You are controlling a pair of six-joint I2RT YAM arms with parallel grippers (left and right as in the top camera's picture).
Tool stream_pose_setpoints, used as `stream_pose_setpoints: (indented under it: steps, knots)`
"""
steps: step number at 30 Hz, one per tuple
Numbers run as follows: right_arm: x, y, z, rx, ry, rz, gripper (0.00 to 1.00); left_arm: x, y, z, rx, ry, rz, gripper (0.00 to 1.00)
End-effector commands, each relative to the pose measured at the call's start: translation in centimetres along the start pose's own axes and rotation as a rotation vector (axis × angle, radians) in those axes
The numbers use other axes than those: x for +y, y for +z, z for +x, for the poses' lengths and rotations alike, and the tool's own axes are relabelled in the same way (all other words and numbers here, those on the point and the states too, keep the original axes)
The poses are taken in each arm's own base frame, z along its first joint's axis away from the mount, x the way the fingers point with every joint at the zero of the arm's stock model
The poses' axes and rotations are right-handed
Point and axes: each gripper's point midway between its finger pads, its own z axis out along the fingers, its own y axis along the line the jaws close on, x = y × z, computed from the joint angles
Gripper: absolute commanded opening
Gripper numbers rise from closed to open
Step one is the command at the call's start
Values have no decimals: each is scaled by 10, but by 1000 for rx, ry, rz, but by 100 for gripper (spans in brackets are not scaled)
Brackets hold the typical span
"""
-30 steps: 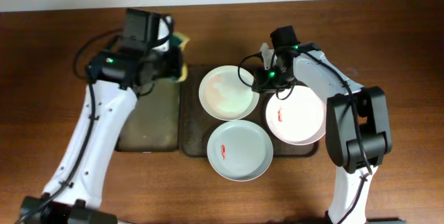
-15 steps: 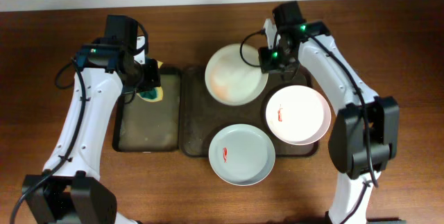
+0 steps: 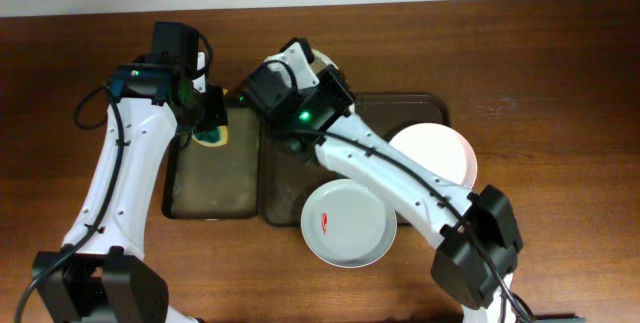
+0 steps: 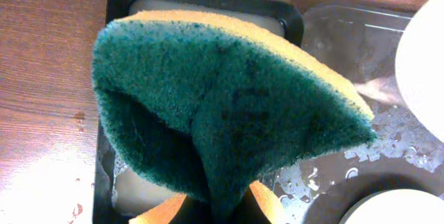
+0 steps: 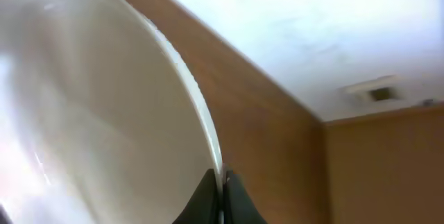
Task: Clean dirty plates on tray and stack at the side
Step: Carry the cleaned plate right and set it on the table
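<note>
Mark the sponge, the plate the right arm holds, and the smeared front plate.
sponge (image 4: pixel 229 106): left wrist view, green scouring face.
held plate (image 5: pixel 97 113): right wrist view, inner surface near the rim.
smeared plate (image 3: pixel 355 221): overhead view, bare centre beside the smear.

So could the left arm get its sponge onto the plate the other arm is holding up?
Probably yes. The right gripper holds the plate by its rim, raised close beside the sponge in the left gripper, and nothing appears to stand between them.
</note>
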Motion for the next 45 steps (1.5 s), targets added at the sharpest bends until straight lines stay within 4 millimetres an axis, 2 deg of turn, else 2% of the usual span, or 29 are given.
stream_pose_setpoints:
  steps: [1, 6, 8, 9, 10, 12, 13, 14, 15, 17, 18, 20, 22, 23, 24, 25, 26, 27, 28, 30, 32, 34, 37, 38, 39, 41, 43, 44, 45]
  knots:
    - [-24, -14, -8, -45, 28, 162, 4, 4, 0, -2, -6, 4, -12, 0]
    - [-24, -11, -8, -48, 96, 150, 4, 4, 0, -2, -6, 4, -12, 0]
    - [4, 0, -4, -12, 119, -41, 4, 4, 0, -2, -6, 4, -12, 0]
    - [28, 10, 2, 34, 135, -229, 4, 4, 0, -2, -6, 4, -12, 0]
    - [40, 20, 10, 88, 176, -376, 4, 4, 0, -2, -6, 4, -12, 0]
    - [45, 37, 24, 202, 287, -665, 4, 4, 0, -2, -6, 4, -12, 0]
    - [39, 43, 28, 236, 340, -759, 4, 3, 0, -2, -7, 4, -11, 0]
    - [23, 56, 37, 285, 440, -892, 4, 3, 0, -3, -10, 4, -11, 0]
    - [-4, 76, 52, 335, 555, -995, 4, 3, 0, -4, -16, 4, -9, 0]
    - [-47, 105, 81, 381, 693, -1053, 4, 3, 0, -4, -17, 4, -9, 0]
    - [-88, 132, 116, 428, 808, -1018, 4, 3, 0, -5, -19, 4, -9, 0]
    - [-146, 164, 177, 509, 975, -902, 4, 3, 0, -6, -24, 4, -8, 0]
    - [-188, 179, 227, 554, 1102, -810, 4, 3, 0, -6, -24, 4, -8, 0]
    - [-215, 186, 261, 579, 1184, -745, 4, 3, 0, -6, -24, 4, -8, 0]
    - [-230, 189, 283, 595, 1229, -703, 4, 3, 0, -6, -23, 4, -8, 0]
    - [-239, 190, 298, 612, 1252, -666, 4, 3, 0, -6, -23, 4, -8, 0]
    - [-250, 191, 324, 658, 1274, -594, 4, 3, 0, -6, -24, 4, -8, 0]
    - [-254, 190, 349, 712, 1282, -536, 4, 3, 0, -6, -24, 4, -8, 0]
    - [-250, 189, 361, 750, 1281, -515, 4, 3, 0, -6, -24, 4, -8, 0]
    - [-227, 186, 384, 840, 1259, -505, 4, 3, 0, -6, -24, 4, -8, 0]
    - [-193, 193, 400, 869, 1253, -528, 4, 3, 0, -6, -24, 4, -8, 0]
    - [-166, 198, 407, 874, 1242, -545, 4, 3, 0, -6, -23, 4, -8, 0]
    - [-144, 203, 403, 860, 1205, -565, 4, 3, 0, -6, -23, 4, -8, 0]
    - [-142, 203, 399, 856, 1197, -573, 29, 3, 0, -6, -23, 4, -8, 0]
    - [-143, 201, 396, 858, 1196, -580, 36, 3, 0, -6, -23, 4, -8, 0]
    - [-155, 191, 369, 837, 1200, -665, 43, 3, 0, -6, -24, 4, -8, 0]
    - [-164, 169, 337, 841, 1180, -770, 47, 2, 0, -7, -27, 4, -7, 0]
    - [-159, 155, 325, 888, 1137, -798, 52, 2, 0, -7, -27, 4, -7, 0]
    - [-137, 138, 330, 1007, 998, -767, 57, 2, 0, -7, -27, 4, -7, 0]
